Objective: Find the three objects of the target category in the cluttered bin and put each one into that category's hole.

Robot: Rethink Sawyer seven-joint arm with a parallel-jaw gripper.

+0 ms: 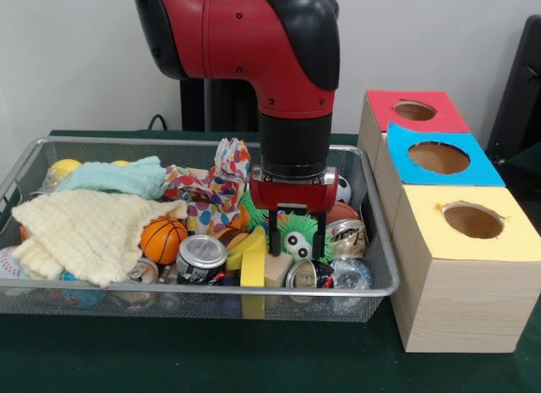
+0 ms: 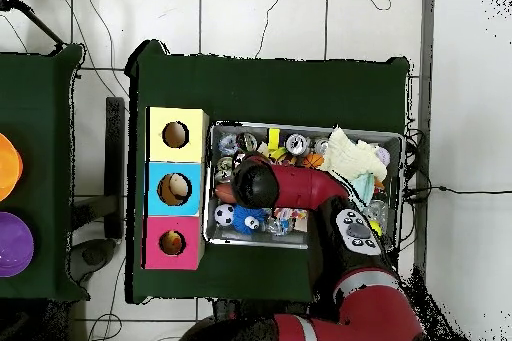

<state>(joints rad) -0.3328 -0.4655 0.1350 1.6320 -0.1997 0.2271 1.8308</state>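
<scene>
Now | fingers (image 1: 296, 241) spread, straddling green fuzzy toy (image 1: 297, 237) with googly eyes | wire bin (image 1: 372, 279) cluttered

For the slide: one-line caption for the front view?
Sawyer's gripper straddles a green googly-eyed toy in a cluttered wire bin, beside boxes topped red, blue and yellow.

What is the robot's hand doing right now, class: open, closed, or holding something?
Hand: open, its two black fingers down on either side of the green spiky toy in the wire bin, not closed on it.
</scene>
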